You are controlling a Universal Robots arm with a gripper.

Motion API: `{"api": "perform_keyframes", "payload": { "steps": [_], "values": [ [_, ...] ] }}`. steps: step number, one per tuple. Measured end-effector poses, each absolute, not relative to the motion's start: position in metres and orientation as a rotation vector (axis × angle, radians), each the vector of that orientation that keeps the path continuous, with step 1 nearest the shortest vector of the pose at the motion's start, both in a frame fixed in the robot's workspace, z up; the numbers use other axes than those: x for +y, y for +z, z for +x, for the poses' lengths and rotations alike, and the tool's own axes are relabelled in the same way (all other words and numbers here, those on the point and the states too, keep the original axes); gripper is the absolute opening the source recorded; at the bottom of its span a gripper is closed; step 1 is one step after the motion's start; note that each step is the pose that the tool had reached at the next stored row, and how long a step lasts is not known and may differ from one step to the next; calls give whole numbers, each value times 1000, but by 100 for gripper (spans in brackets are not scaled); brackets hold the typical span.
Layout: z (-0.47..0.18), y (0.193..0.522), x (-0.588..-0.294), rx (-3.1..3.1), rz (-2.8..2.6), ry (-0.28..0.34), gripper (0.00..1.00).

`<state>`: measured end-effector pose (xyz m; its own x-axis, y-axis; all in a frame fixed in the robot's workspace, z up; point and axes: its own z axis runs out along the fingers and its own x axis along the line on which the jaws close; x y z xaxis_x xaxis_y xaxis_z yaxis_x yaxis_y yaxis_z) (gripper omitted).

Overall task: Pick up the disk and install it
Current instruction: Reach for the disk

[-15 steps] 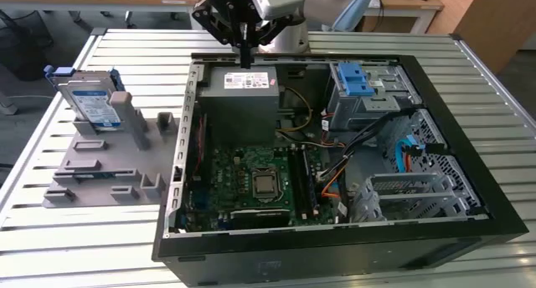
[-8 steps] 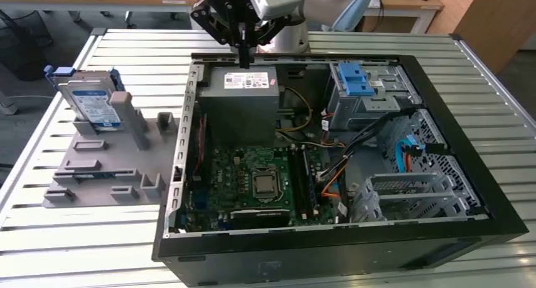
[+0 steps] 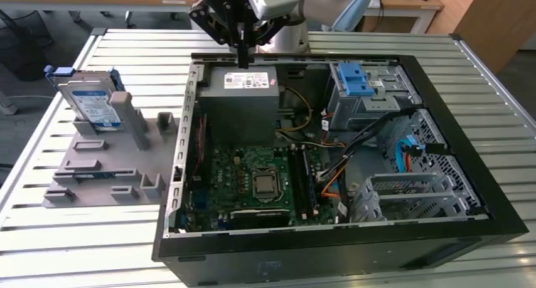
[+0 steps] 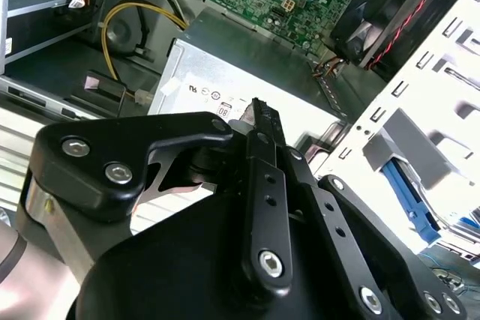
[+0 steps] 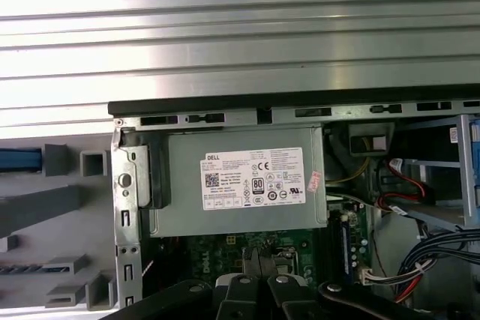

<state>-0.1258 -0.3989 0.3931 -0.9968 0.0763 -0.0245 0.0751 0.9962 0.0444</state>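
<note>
The disk (image 3: 90, 101), silver with a white-and-blue label and blue rails, stands on edge in a grey holder (image 3: 105, 169) on the exterior view's left, outside the computer case (image 3: 335, 241). My gripper (image 3: 243, 61) hangs well to the right of it, over the far edge of the case, just above the grey power-supply box (image 3: 243, 106). In both wrist views the black fingers (image 4: 259, 106) (image 5: 259, 258) lie pressed together with nothing between them. The power-supply box (image 5: 247, 185) sits directly below the gripper.
The open case holds a green motherboard (image 3: 260, 181), loose cables (image 3: 368, 144) and a metal drive cage with a light-blue latch (image 3: 362, 81) at its far right. Everything rests on a slatted metal table (image 3: 134, 49). The arm's base (image 3: 289, 37) stands behind the case.
</note>
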Motion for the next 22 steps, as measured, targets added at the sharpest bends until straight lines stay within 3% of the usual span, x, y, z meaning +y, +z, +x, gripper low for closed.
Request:
{"api": "perform_keyframes", "payload": {
  "steps": [22],
  "values": [
    [-136,392,-399,3113,118,68,11]
  ]
}}
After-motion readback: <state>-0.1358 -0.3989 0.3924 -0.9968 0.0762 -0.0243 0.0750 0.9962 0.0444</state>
